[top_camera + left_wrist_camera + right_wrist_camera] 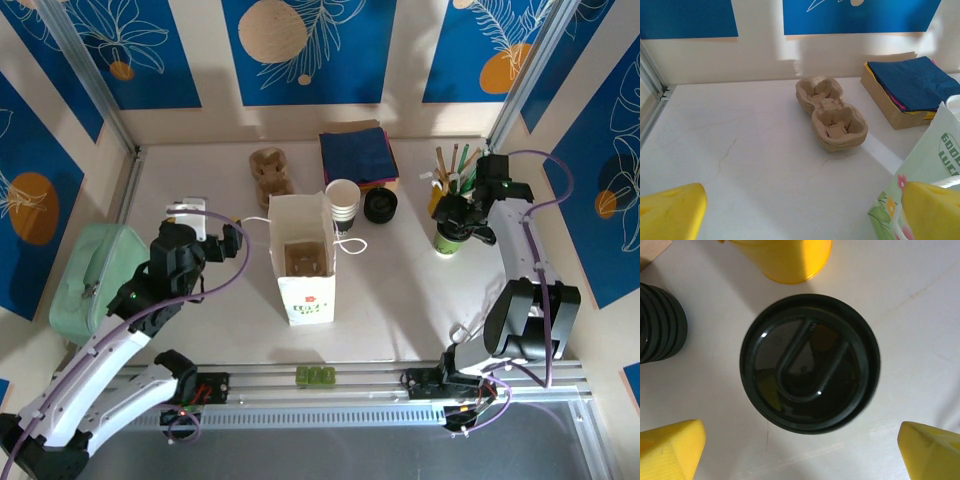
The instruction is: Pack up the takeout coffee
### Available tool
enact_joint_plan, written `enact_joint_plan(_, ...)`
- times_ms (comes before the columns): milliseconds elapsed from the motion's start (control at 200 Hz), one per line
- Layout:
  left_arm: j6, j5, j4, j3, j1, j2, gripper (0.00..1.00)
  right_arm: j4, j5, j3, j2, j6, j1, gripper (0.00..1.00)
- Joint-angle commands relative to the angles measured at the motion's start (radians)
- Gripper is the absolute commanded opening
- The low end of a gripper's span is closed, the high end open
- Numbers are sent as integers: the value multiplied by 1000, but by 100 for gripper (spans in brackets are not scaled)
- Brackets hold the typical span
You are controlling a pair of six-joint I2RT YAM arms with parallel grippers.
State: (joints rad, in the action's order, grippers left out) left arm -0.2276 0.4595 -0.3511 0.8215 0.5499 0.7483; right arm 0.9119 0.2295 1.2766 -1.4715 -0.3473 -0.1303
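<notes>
1. right jaws: spread wide, gripping nothing, straight above the coffee cup (pixel 447 242), which sits centred between the two fingers.
2. left jaws: wide open as well, empty, paper bag (pixel 935 150) just beside one finger.
3. coffee cup upright on the bench (pixel 920 315), long axis vertical, black lid (pixel 810 362) facing up at the jaws.
4. risks: squeezing too hard or too high, likely popping the lid or crushing the paper wall; clipping the nearby lid stack (pixel 660 322) or yellow holder (pixel 790 257) on the way down.

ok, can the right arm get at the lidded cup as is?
Probably yes: the right gripper hangs straight above the lidded cup, open wider than its lid. The yellow holder and the lid stack stand close but clear of it.
</notes>
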Motion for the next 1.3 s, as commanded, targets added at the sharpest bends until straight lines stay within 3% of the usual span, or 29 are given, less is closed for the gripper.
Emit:
enact_joint_plan(0, 0, -12, 25, -8, -10, -17, 99, 30, 68, 50, -44, 22, 35, 99)
enact_joint_plan(190, 0, -17, 28, -5, -11, -19, 99, 37, 110, 83, -75, 32, 43, 99)
enact_joint_plan(505, -2, -17, 34, -8, -12, -22, 99, 91, -6, 147, -136, 70, 4, 100)
enact_joint_plan(1020, -9, -14, 30, -8, -11, -26, 99, 165, 16, 204, -227, 47, -14, 84)
enact_joint_plan(1291, -9, -15, 29, -8, -11, -23, 99, 170, 22, 214, -233, 50, -21, 84)
